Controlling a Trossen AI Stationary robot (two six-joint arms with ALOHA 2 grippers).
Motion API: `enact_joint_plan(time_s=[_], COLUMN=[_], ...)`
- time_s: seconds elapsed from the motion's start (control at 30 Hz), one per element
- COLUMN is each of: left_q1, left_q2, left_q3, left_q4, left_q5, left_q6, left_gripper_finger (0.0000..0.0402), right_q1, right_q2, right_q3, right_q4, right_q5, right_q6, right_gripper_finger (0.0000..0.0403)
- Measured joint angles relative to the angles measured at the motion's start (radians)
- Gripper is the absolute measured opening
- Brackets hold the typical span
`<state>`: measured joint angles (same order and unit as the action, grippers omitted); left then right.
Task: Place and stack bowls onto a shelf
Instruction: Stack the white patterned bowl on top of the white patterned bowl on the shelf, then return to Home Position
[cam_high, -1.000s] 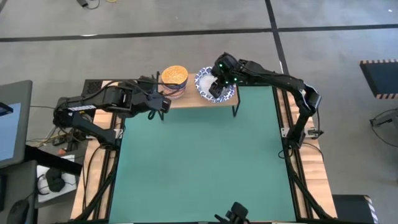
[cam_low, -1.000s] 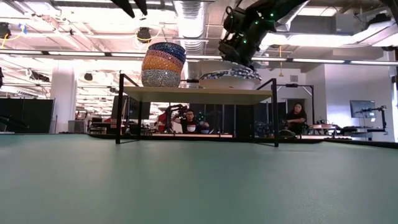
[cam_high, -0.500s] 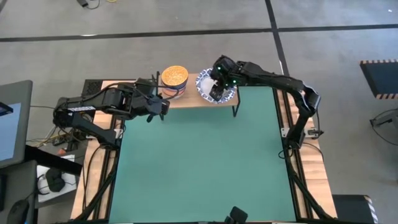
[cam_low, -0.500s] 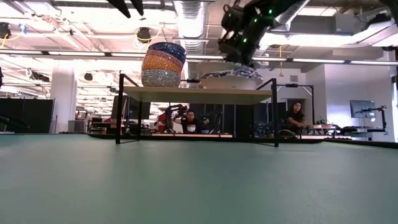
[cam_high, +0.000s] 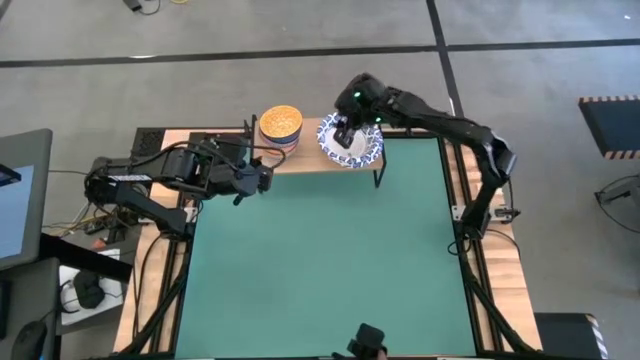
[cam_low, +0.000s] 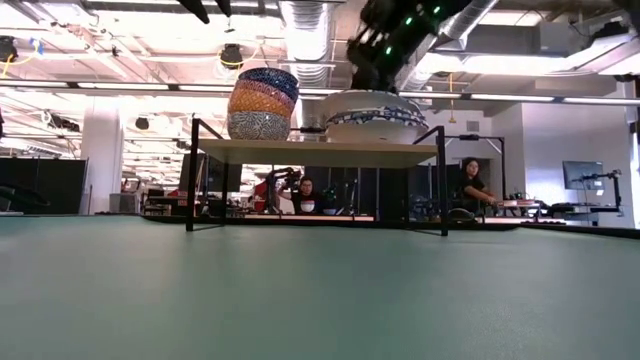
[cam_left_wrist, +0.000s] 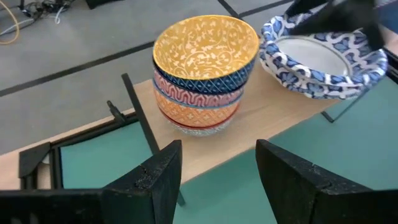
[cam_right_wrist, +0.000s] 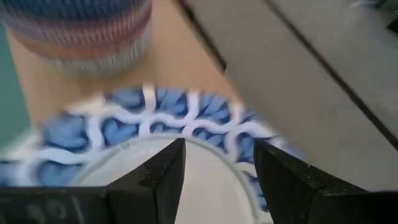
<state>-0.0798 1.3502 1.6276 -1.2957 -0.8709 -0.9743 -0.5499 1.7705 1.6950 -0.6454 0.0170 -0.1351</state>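
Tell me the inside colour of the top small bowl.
Yellow-orange with a pale pattern, clearest in the left wrist view.

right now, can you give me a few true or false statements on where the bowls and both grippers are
1. The stack of small bowls stands on the shelf. True.
2. The top small bowl is yellow-orange inside. True.
3. The wide blue-rimmed bowls sit on the green table. False: they rest on the shelf, beside the small stack.
4. The right gripper is above the wide bowls, fingers open. True.
5. The left gripper holds a small bowl. False: it is open and empty, in front of the shelf.
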Motion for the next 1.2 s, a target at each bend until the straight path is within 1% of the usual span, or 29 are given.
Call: enact_joint_plan(time_s=[0.17, 0.3, 0.37, 0.63, 0.77, 0.9, 1.03, 1.13, 1.2], left_q1=[-0.031, -0.049, -0.052, -0.052, -0.052, -0.058, -0.084, -0.111, -0.133], left_q2=[0.000, 0.000, 0.006, 0.019, 0.020, 0.025, 0.026, 0.026, 0.026], left_q3=[0.000, 0.000, 0.000, -0.001, 0.000, -0.001, -0.001, -0.001, -0.001], left_q4=[-0.025, -0.089, -0.119, -0.136, -0.131, -0.126, -0.127, -0.125, -0.124], left_q5=[0.001, 0.001, 0.000, -0.012, -0.032, -0.026, -0.027, -0.029, -0.041], left_q6=[-0.047, -0.108, -0.141, -0.153, -0.146, -0.149, -0.155, -0.149, -0.149], left_gripper_finger=[0.0190, 0.0190, 0.0190, 0.0190, 0.0190, 0.0190, 0.0190, 0.0188, 0.0184], right_q1=[0.030, 0.047, 0.053, 0.049, 0.050, 0.050, 0.052, 0.053, 0.053], right_q2=[0.076, 0.083, 0.083, 0.080, 0.097, 0.100, 0.064, 0.001, -0.044], right_q3=[-0.003, -0.001, -0.006, -0.011, -0.011, -0.012, -0.014, -0.013, -0.013], right_q4=[-0.095, -0.195, -0.185, -0.108, -0.062, -0.043, -0.063, -0.073, -0.084], right_q5=[-0.010, 0.100, 0.130, 0.138, 0.098, 0.094, 0.095, 0.092, 0.068], right_q6=[-0.067, -0.115, -0.132, -0.123, -0.093, -0.052, -0.037, -0.006, 0.022], right_gripper_finger=[0.0215, 0.0215, 0.0215, 0.0215, 0.0215, 0.0215, 0.0215, 0.0215, 0.0215])
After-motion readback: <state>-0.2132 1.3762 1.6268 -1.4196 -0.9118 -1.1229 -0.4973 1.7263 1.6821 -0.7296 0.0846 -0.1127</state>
